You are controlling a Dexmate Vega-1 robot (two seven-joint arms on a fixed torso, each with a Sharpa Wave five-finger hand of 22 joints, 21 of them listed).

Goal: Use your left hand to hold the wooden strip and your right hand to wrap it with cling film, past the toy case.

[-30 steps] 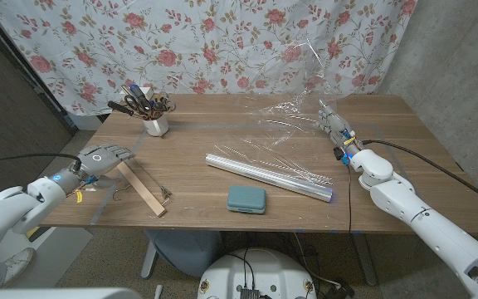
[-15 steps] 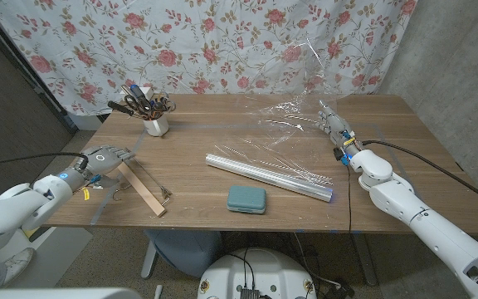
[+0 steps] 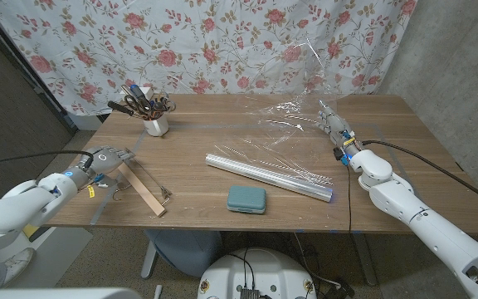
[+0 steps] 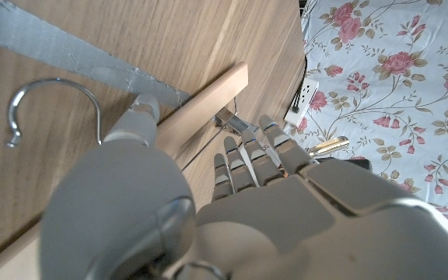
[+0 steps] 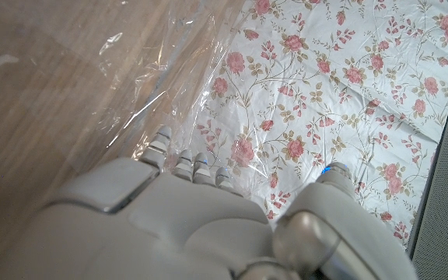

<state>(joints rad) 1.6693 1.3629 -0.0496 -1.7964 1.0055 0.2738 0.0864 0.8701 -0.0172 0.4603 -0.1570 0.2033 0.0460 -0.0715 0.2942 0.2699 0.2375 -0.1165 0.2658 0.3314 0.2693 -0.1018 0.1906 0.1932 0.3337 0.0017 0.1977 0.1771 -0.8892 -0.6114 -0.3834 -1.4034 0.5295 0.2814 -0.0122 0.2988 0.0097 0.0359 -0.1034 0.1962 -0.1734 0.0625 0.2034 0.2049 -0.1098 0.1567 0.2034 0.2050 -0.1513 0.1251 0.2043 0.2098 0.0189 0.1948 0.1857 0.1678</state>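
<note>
At the bench's left edge, the left hand (image 3: 104,156) is open at the far end of the wooden strip (image 3: 142,190), whose length runs toward the near edge; well apart rightward, the right hand (image 3: 334,126) is open beside the lifted cling film (image 3: 293,116)

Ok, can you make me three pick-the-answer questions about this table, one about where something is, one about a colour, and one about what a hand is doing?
1. Where is the white cup of scissors?
A) far left part of the table
B) beside the right hand
C) on the toy case

2. What colour is the toy case?
A) red
B) teal
C) yellow

3. What is the right hand doing?
A) lying on the roll
B) holding the cup
C) staying open beside the cling film

Answers: 1 A, the cup stands near the far left corner. 2 B, the case looks blue-green. 3 C, its fingers are open by the film.
</note>
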